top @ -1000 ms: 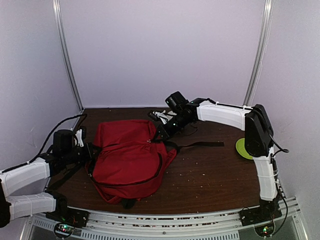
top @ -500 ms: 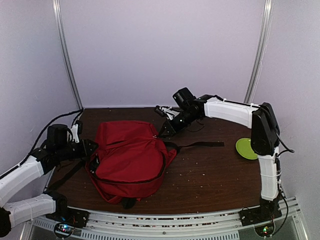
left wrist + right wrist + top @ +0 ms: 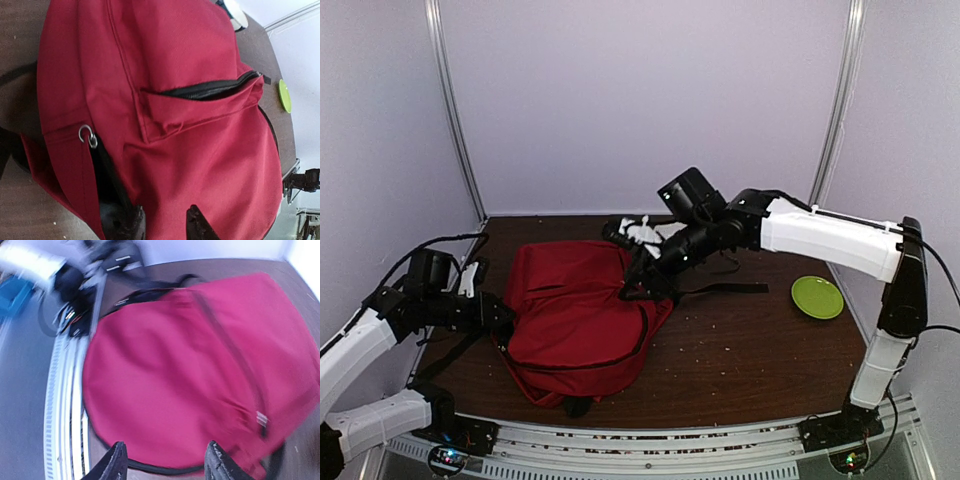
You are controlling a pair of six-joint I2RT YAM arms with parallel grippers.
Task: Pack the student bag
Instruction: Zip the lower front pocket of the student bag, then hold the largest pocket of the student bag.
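Green plate lies apart on the surface. Right pincer gapes wide above the backpack. I cannot tell whether the narrow left pincer grips anything.

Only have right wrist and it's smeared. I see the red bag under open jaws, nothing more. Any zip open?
Observer: Yes. The left wrist view shows the bag with its front pocket unzipped and gaping a little.
Operator: Where's the left arm?
Observer: The left gripper is at the bag's left edge. Its jaws stand apart with red fabric between the tips. I can't tell if they pinch it.
Operator: Anything else out there?
Observer: A green plate lies to the right of the bag, apart from it.
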